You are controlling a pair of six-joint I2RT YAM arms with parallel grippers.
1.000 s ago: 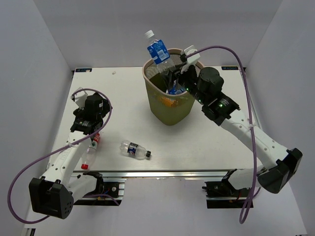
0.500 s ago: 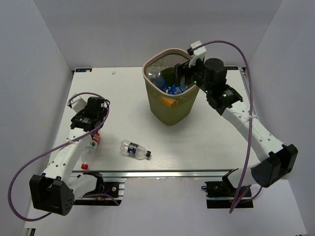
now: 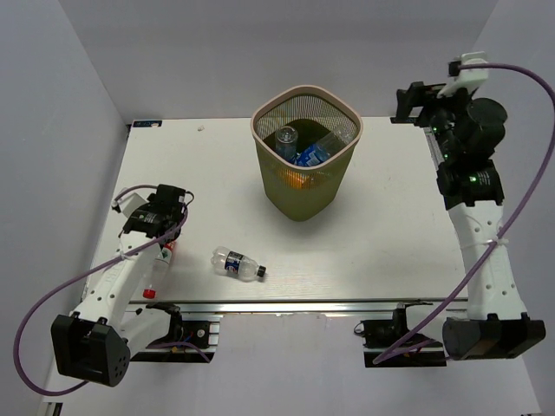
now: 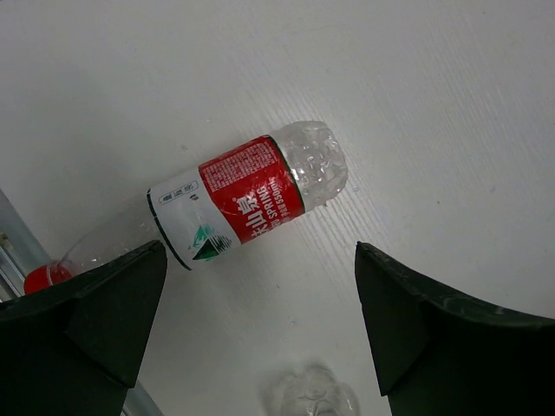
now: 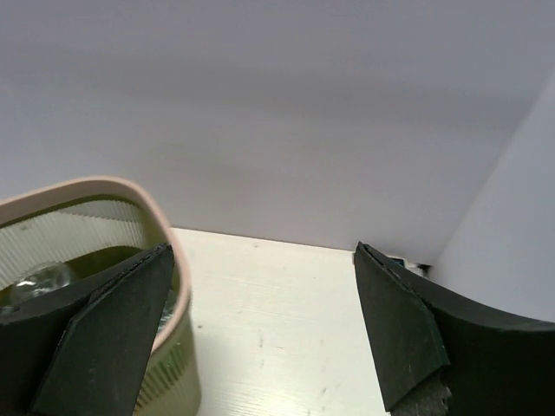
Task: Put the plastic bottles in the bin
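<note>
The olive mesh bin (image 3: pixel 303 204) with its pink rim (image 5: pixel 130 186) stands at the table's back centre. It holds several plastic bottles: a clear one (image 3: pixel 286 136), a blue-labelled one (image 3: pixel 309 156) and an orange one (image 3: pixel 298 179). A red-labelled bottle (image 4: pixel 251 195) lies flat near the left front edge, partly under my left arm. My left gripper (image 4: pixel 260 260) hangs open just above it. A clear bottle end (image 4: pixel 312 394) shows at that view's bottom edge. Another labelled bottle (image 3: pixel 238 264) lies at front centre. My right gripper (image 3: pixel 401 104) is open and empty, raised right of the bin.
White walls close in the table (image 3: pixel 390 234) at the back and both sides. The metal front rail (image 3: pixel 286 305) runs along the near edge. Purple cables (image 3: pixel 52 299) loop off both arms.
The right gripper opened over the bin and its blue-labelled bottle dropped in. The right arm then pulled back to the right and up. The left gripper shifted lower and toward the front edge over the red-labelled bottle.
</note>
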